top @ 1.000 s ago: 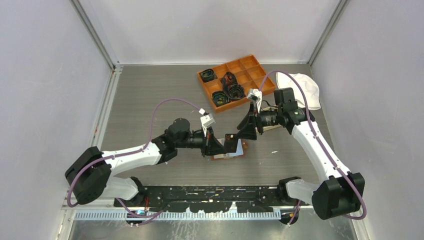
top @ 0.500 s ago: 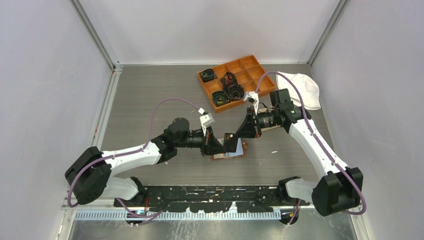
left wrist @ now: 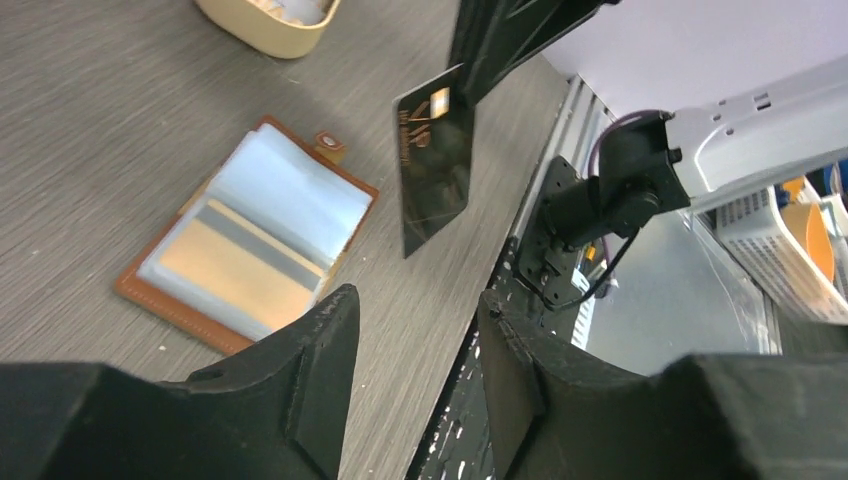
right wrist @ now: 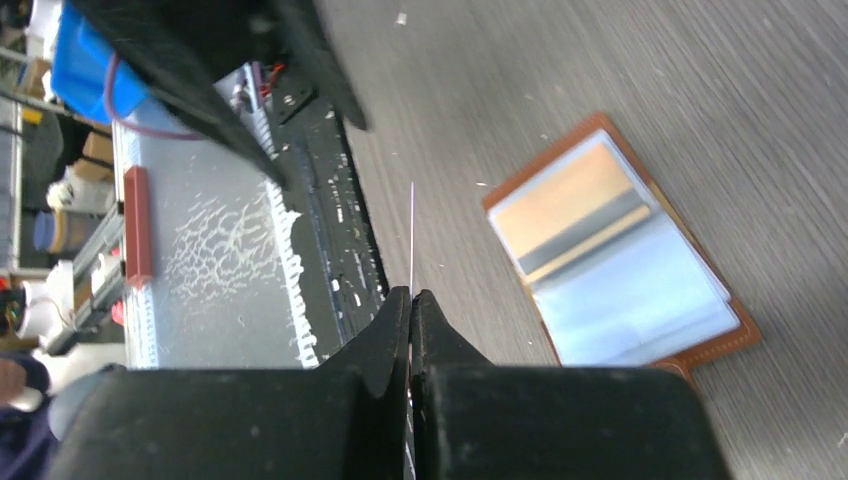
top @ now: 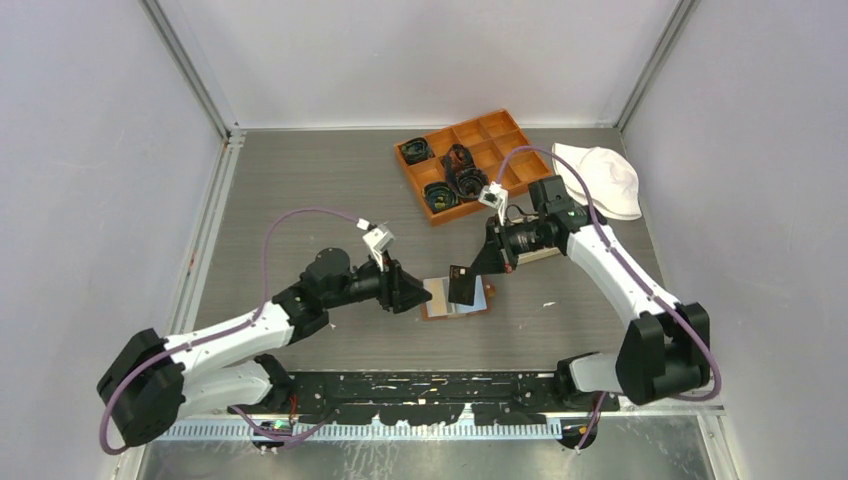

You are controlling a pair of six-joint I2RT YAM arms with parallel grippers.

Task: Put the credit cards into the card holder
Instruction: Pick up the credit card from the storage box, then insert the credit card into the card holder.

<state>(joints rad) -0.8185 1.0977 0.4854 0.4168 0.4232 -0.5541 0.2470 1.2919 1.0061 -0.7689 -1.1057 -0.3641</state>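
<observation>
The card holder (top: 452,303) lies open on the table, brown leather with clear sleeves (left wrist: 250,235) (right wrist: 612,250). A tan card with a grey stripe (left wrist: 232,262) shows in one sleeve. A black credit card (top: 462,284) hangs on edge above the holder's right half, and my right gripper (top: 479,268) is shut on its top end. In the right wrist view the card is only a thin line (right wrist: 412,230) ahead of the closed right gripper (right wrist: 411,296). My left gripper (top: 408,291) is open and empty just left of the holder, apart from the card (left wrist: 434,160); its fingers (left wrist: 322,365) frame bare table.
An orange compartment box (top: 497,130) with dark coiled items stands at the back. A white cloth (top: 603,178) lies right of it. A beige tray (left wrist: 262,22) sits beyond the holder. The black front rail (top: 430,385) runs along the near edge.
The left gripper has opened, let go of the black card and drawn back to the left. The right gripper has shut on the card and now holds it alone.
</observation>
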